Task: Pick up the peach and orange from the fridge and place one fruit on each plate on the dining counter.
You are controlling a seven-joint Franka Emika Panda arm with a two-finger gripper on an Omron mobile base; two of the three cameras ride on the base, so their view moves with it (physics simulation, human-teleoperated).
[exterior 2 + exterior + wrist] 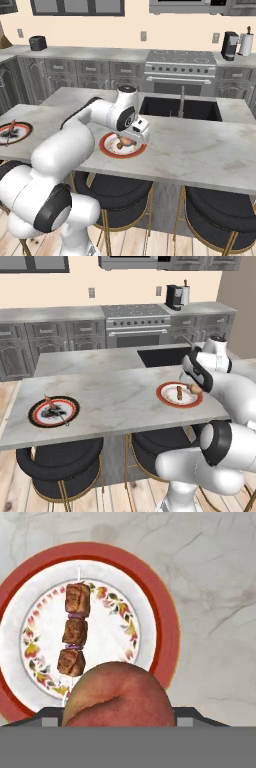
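1. The gripper [129, 141] is clamped on the peach [119, 694], holding it just above the near plate [160, 612].
2. That red-rimmed plate [165, 397] lies on the dining counter [115, 391] and carries a meat skewer [74, 634] beside the peach.
3. A second plate [36, 415], well apart along the counter, also holds a skewer [55, 408].
4. Beyond are a sink [165, 107] and a stove [137, 323].
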